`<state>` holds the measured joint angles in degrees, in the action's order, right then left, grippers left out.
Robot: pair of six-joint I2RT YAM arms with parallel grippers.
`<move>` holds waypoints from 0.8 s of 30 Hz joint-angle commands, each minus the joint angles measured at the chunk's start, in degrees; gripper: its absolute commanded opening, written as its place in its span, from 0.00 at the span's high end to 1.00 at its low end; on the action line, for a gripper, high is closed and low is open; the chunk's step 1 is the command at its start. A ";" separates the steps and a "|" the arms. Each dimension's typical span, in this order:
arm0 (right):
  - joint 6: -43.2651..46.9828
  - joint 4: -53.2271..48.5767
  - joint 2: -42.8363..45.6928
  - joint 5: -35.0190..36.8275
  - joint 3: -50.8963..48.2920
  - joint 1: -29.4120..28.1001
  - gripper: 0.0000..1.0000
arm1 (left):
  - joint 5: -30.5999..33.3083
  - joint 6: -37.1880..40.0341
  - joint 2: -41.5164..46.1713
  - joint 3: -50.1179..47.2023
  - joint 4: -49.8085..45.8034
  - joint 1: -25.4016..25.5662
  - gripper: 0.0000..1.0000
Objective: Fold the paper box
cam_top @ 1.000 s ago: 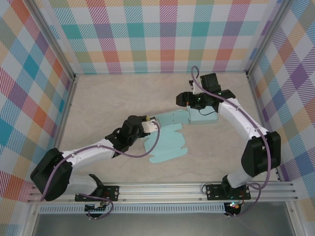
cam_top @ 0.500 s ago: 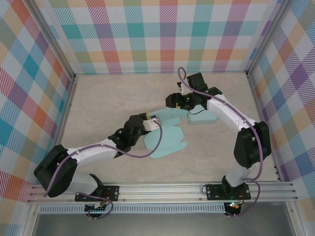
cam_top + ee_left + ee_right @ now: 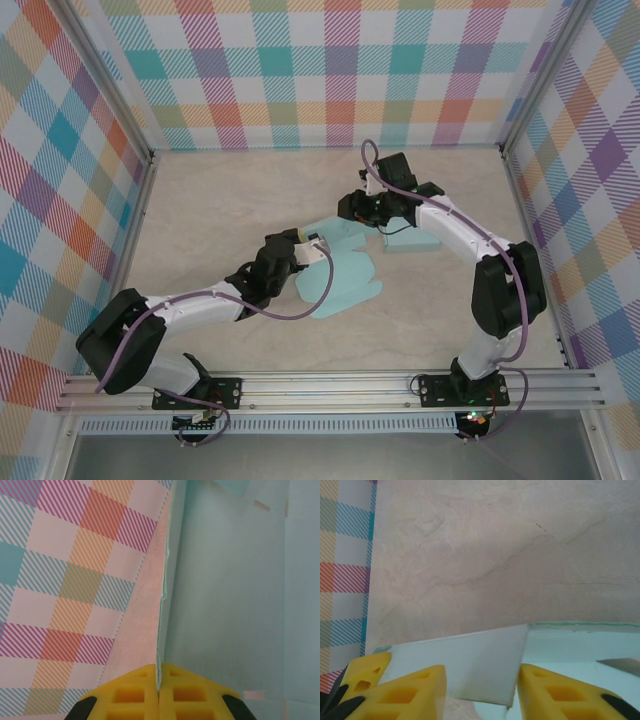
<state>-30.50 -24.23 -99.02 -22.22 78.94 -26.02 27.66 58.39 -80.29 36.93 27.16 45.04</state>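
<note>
Top external view: the paper box (image 3: 340,275), a pale blue die-cut blank that is only partly formed, lies on the table (image 3: 220,200) near its middle, between the two arms. The left gripper (image 3: 306,243) sits at the blank's left edge and the right gripper (image 3: 360,210) at its far end. In the left wrist view the left gripper (image 3: 159,672) has its yellow pads (image 3: 135,695) pressed together on the thin raised edge of a panel of the paper box (image 3: 230,605), which stands almost edge-on to the camera. In the right wrist view the right gripper (image 3: 480,680) has its fingers apart at a moderate gap. A pale flap (image 3: 470,660) lies between them, its corner close to the inner face of one finger, and neither finger presses on it. The blank is judged light, thin and springy. It should bend readily along its scored creases but will crumple or tear if pinched hard away from them. Its smooth face may slip on the table, so one edge should be held fast while the other is turned. The best place to take hold is a free flap edge close to a crease, with the sheet well in between the pads.
</note>
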 commanded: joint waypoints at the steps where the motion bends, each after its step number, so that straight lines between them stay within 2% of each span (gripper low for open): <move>1: -1.96 4.12 -1.39 -3.78 0.18 -1.46 0.76 | -0.84 0.54 -0.96 -0.11 3.80 1.81 1.00; 2: -2.18 4.40 -1.36 -3.98 0.04 -1.57 0.81 | -0.80 0.39 -1.16 -0.01 3.93 1.88 1.00; 4: -2.13 4.20 -0.67 -3.21 -0.51 -1.56 0.83 | -0.74 0.17 -1.29 -0.15 3.95 1.83 1.00; 5: -1.75 3.75 -0.04 -2.51 -0.85 -1.58 0.80 | -0.70 0.11 -1.27 -0.27 3.93 1.82 1.00; 7: -0.83 2.50 2.02 -0.30 -2.07 -1.50 0.66 | -0.52 0.14 -0.99 -0.54 3.91 1.82 1.00; 10: 0.30 1.41 6.16 2.96 -4.75 -1.02 0.58 | 0.03 0.23 -0.66 -0.79 3.57 1.65 1.00; 15: 0.61 2.81 14.26 6.05 -12.17 1.65 0.52 | -0.59 -0.14 1.06 -1.41 2.89 1.41 1.00; 19: 0.87 4.67 18.62 7.63 -18.19 3.88 0.51 | -3.73 -2.15 4.53 -2.39 1.22 0.65 1.00; 24: 2.86 9.10 18.10 7.29 -23.97 5.25 0.54 | -9.59 -4.83 10.84 -4.03 -2.61 -0.63 1.00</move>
<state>-29.82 -18.55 -80.07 -15.33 57.52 -20.93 22.70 56.36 -73.25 33.80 26.28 45.17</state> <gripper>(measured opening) 0.464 0.059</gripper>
